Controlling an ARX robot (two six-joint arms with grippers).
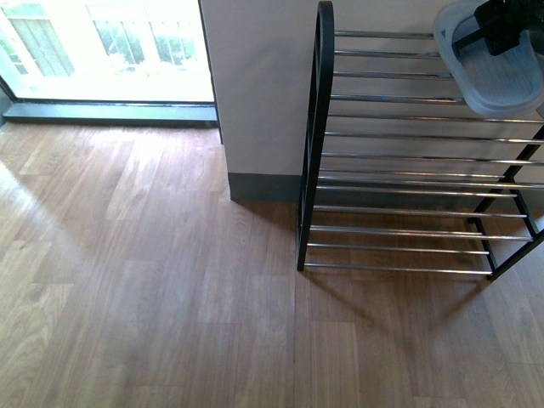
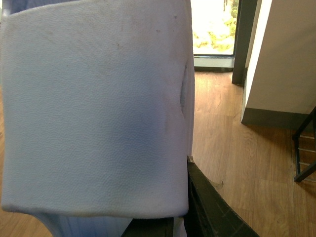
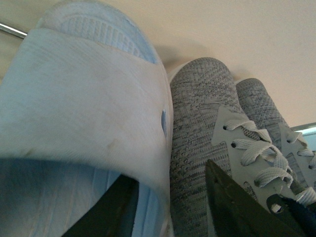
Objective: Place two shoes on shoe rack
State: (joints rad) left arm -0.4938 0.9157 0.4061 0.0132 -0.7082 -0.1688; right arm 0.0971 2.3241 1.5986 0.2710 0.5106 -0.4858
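So in the front view the shoe rack (image 1: 408, 153) takes up the right half, black end frame standing at about 12 to 4 o'clock with chrome bars running off toward 3. Up at 2 o'clock there's a pale blue slide (image 1: 493, 72) sitting on the top bars with the right gripper (image 1: 508, 25) on it, a dark blob over the slide's strap. The rack's right side runs out of frame, so I can't see how far that tier goes. The bars to the left of that slide are bare all the way to the black frame.

The wood floor (image 1: 144, 289) runs from 6 to 10 o'clock. A wall corner (image 1: 255, 102) with a grey skirting sits just left of the rack, and a window (image 1: 102, 51) fills 11 o'clock.

Right wrist view: the slide's strap (image 3: 84, 113) fills the frame, one dark finger tucked under it and the other outside, so the jaws are open around the strap. Right beside it, touching or nearly, are two grey knit sneakers (image 3: 197, 128) with white laces, toes up against the wall.

Left wrist view: a second blue slide (image 2: 94, 108) fills most of the frame, with a dark finger (image 2: 212, 207) at its edge; looks gripped, floor far behind it.

No logos or writing readable anywhere.
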